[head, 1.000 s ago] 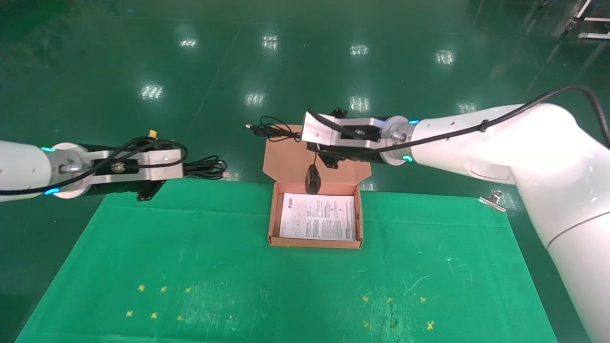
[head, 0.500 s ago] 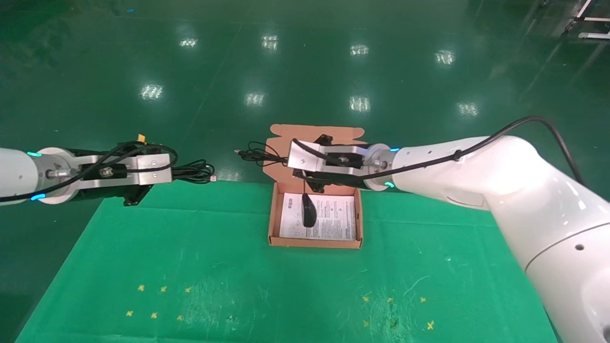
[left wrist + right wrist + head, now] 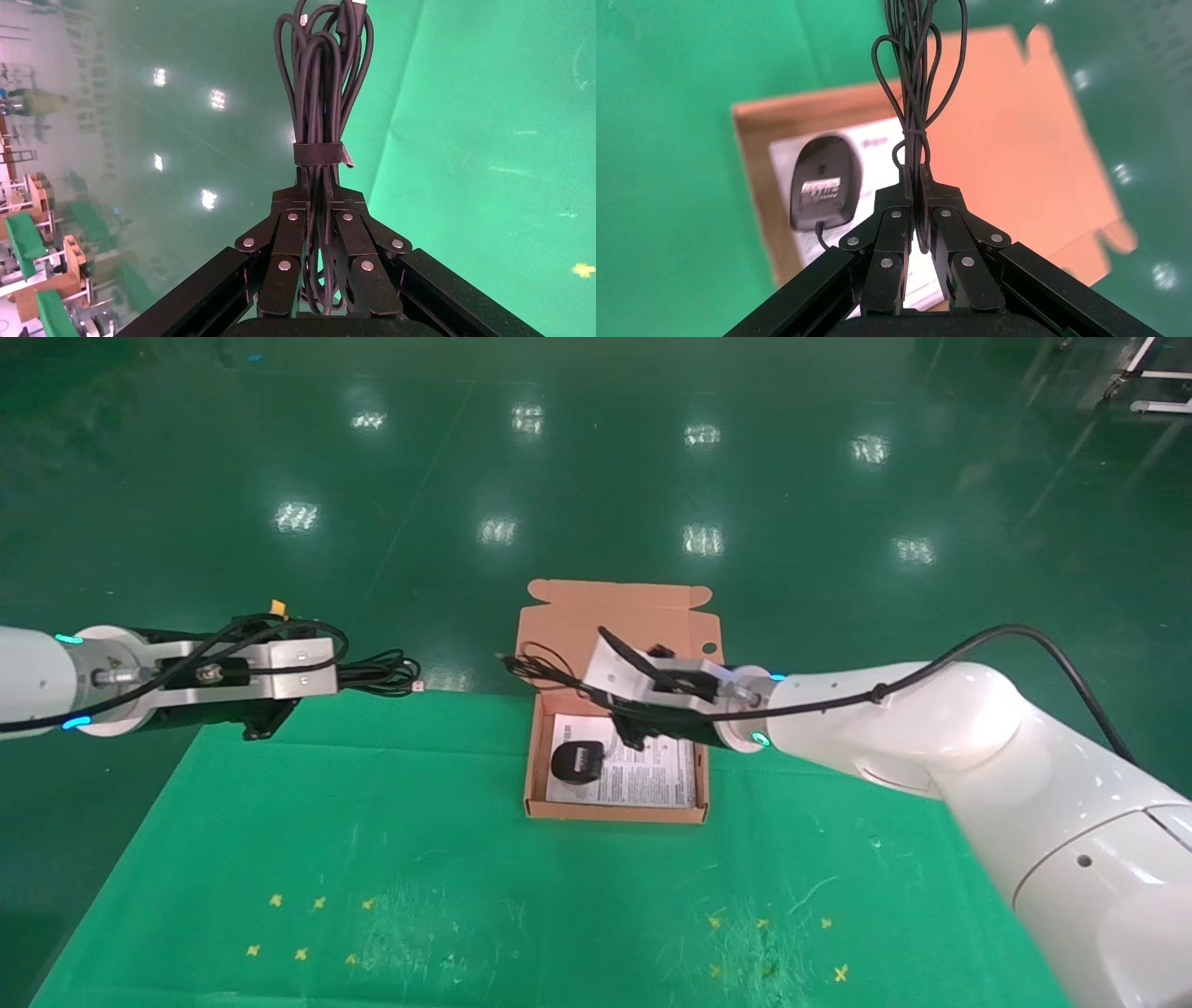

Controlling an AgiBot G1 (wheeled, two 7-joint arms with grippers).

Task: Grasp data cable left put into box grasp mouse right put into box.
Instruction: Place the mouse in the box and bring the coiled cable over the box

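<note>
Since a second ago I've brought my right arm down toward me; the mouse has swung from the box's back wall to lie underside-up on the leaflet inside the box. At left, my left end effector hangs beyond the worktop's far edge, clamped on the data cable. My right end effector pinches the mouse's bundled cord, the mouse just below it.

One box, one mouse, one leaflet, one data cable, two hands: left hand, right hand.
</note>
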